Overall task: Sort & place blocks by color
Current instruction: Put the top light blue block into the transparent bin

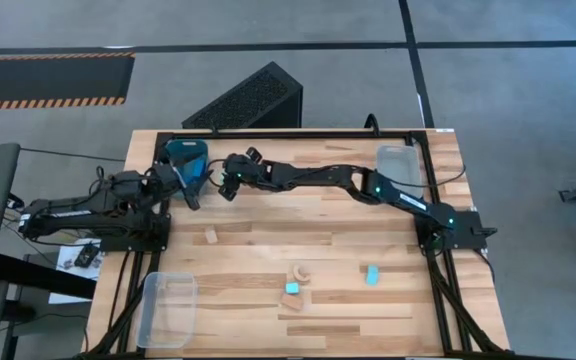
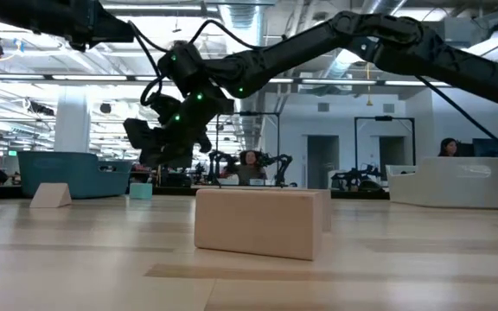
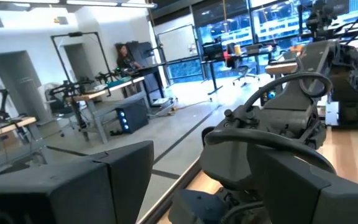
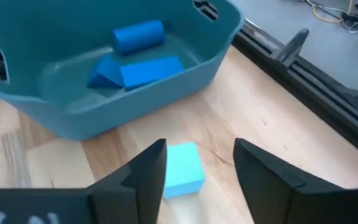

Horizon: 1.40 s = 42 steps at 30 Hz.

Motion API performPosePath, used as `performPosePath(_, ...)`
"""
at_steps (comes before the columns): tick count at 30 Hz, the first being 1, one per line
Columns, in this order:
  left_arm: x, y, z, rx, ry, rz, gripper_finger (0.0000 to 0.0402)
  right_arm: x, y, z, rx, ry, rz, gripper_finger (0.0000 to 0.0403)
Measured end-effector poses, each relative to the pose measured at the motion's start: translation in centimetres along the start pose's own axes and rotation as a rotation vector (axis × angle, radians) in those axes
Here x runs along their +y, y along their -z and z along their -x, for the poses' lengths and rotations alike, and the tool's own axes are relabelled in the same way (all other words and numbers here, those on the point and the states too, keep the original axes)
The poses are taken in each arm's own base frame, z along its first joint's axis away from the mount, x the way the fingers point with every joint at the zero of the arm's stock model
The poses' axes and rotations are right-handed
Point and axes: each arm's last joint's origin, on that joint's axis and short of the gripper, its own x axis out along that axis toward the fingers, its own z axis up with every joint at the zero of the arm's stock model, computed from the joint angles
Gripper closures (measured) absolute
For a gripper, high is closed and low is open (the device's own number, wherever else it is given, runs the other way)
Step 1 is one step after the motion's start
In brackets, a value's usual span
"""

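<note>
"Blocks of light cyan, where are they?"

"One light cyan cube (image 4: 182, 168) sits on the wooden desk (image 4: 272, 143), just beside the teal plastic bin (image 4: 219, 53). Two more light cyan blocks (image 1: 372, 274) lie well apart from it, near the opposite edge of the desk."

"And the pincers?"

"The right pincer (image 4: 197, 158) hovers above that cube. Its fingers stand apart: neither touches the cube. The left pincer (image 1: 190, 195) waits spread wide, empty, high above the same bin."

"What is in the bin?"

"Three dark blue blocks: a cylinder (image 4: 138, 36), a wedge (image 4: 104, 73) and a long bar (image 4: 151, 70), with the wedge and bar touching."

"The wood?"

"A tan wooden block (image 1: 211, 236) lies alone mid-desk. A tan arch (image 1: 299, 271) and a flat tan piece (image 1: 296, 301) lie near the far cyan blocks."

"Other containers?"

"Two clear plastic bins: one (image 1: 168, 308) at a corner on the left arm's side, one (image 1: 400, 165) at a corner on the right arm's side."
</note>
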Motion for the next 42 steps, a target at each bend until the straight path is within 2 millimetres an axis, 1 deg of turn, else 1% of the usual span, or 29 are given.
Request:
performPosePath(3, 0.0, 0.0, 0.0, -0.001, -0.010, 0.002, 0.0152, -0.4, -0.1, -0.1, -0.006, -0.004, -0.011, 0.0234)
performPosePath(5, 0.0, 0.0, 0.0, -0.001, -0.010, 0.004, 0.0152, -0.5, -0.1, -0.2, 0.000, -0.024, -0.030, 0.0272)
performPosePath(9, -0.1, 0.1, -0.2, 0.012, -0.016, 0.014, 0.0152, -0.9, -0.2, -0.3, 0.009, -0.046, -0.052, 0.0364)
performPosePath(10, -0.1, 0.2, -0.3, 0.020, -0.017, 0.010, 0.0152, -1.0, -0.2, -0.4, 0.006, -0.045, -0.054, 0.0382)
performPosePath(11, -0.2, 0.2, -0.4, 0.030, -0.018, 0.007, 0.0152, -1.1, -0.3, -0.4, -0.001, -0.045, -0.059, 0.0390)
performPosePath(15, -0.6, 0.7, -1.2, 0.076, -0.039, -0.003, 0.0152, -1.7, -0.7, -0.6, -0.018, -0.082, -0.140, 0.0386)
performPosePath(18, -0.9, 0.9, -1.9, 0.096, -0.058, -0.019, 0.0152, -1.8, -0.1, -1.6, -0.061, -0.123, -0.177, 0.0396)
performPosePath(20, -1.0, 1.1, -2.2, 0.111, -0.067, -0.031, 0.0152, -2.2, 0.3, -2.0, -0.034, -0.144, -0.212, 0.0397)
performPosePath(22, -1.0, 1.2, -2.5, 0.121, -0.075, -0.033, 0.0152, -2.3, 0.6, -2.5, -0.054, -0.146, -0.232, 0.0396)
performPosePath(26, -1.0, 1.3, -2.7, 0.130, -0.084, -0.037, 0.0152, -2.3, 1.4, -2.9, -0.030, -0.135, -0.199, 0.0399)
performPosePath(32, -0.9, 1.3, -2.7, 0.123, -0.090, -0.034, 0.0152, -2.2, 1.4, -2.7, 0.021, -0.169, -0.134, 0.0400)
performPosePath(36, -0.9, 1.2, -2.7, 0.118, -0.091, -0.031, 0.0152, -2.2, 0.8, -2.4, 0.025, -0.171, -0.072, 0.0401)
performPosePath(39, -0.9, 1.2, -2.7, 0.120, -0.091, -0.025, 0.0152, -2.4, 1.5, -2.6, 0.078, -0.180, -0.014, 0.0401)
performPosePath(42, -0.8, 0.9, -2.7, 0.111, -0.093, -0.018, 0.0152, -2.5, 1.4, -2.6, 0.093, -0.208, 0.003, 0.0401)
